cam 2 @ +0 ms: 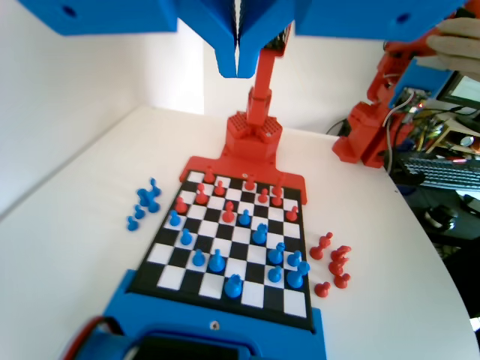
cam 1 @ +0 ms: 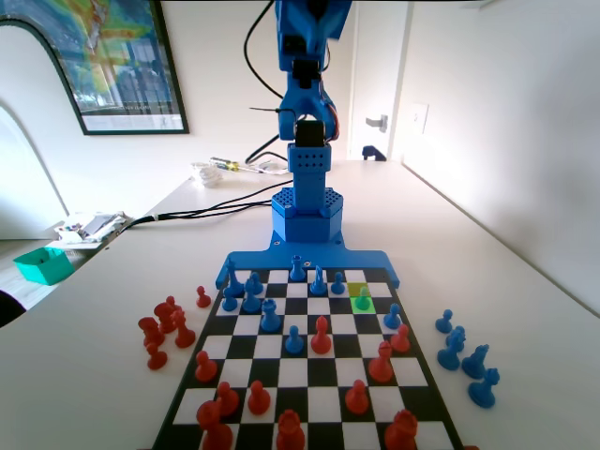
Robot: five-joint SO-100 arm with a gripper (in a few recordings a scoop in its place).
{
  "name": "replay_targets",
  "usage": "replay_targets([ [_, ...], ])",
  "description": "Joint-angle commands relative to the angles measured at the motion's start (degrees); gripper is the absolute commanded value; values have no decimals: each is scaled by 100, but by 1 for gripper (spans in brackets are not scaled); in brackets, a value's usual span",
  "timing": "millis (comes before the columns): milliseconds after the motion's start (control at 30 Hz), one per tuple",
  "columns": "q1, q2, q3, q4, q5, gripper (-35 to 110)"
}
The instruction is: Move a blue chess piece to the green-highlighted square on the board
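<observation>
The board (cam 1: 292, 373) lies in front of the blue arm's base, with blue and red pieces spread over it. One square near the arm's end, right of centre in the fixed view, is the green-highlighted square (cam 1: 363, 305). A small blue chess piece (cam 1: 362, 296) with a round head stands on it. High above the board (cam 2: 169, 274), my gripper (cam 2: 238, 69) hangs from the top of the wrist view. Its jaws are pressed together with nothing between them.
Several red pieces (cam 1: 164, 323) stand off the board on the left in the fixed view, and several blue ones (cam 1: 464, 354) on the right. Cables lie at the far left of the table, and a teal box beyond its left edge.
</observation>
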Motion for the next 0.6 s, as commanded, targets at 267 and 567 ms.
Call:
replay_targets([
  [267, 105, 1687, 2136, -1239, -229, 1],
  [567, 149, 1872, 2180, -1327, -220, 1],
])
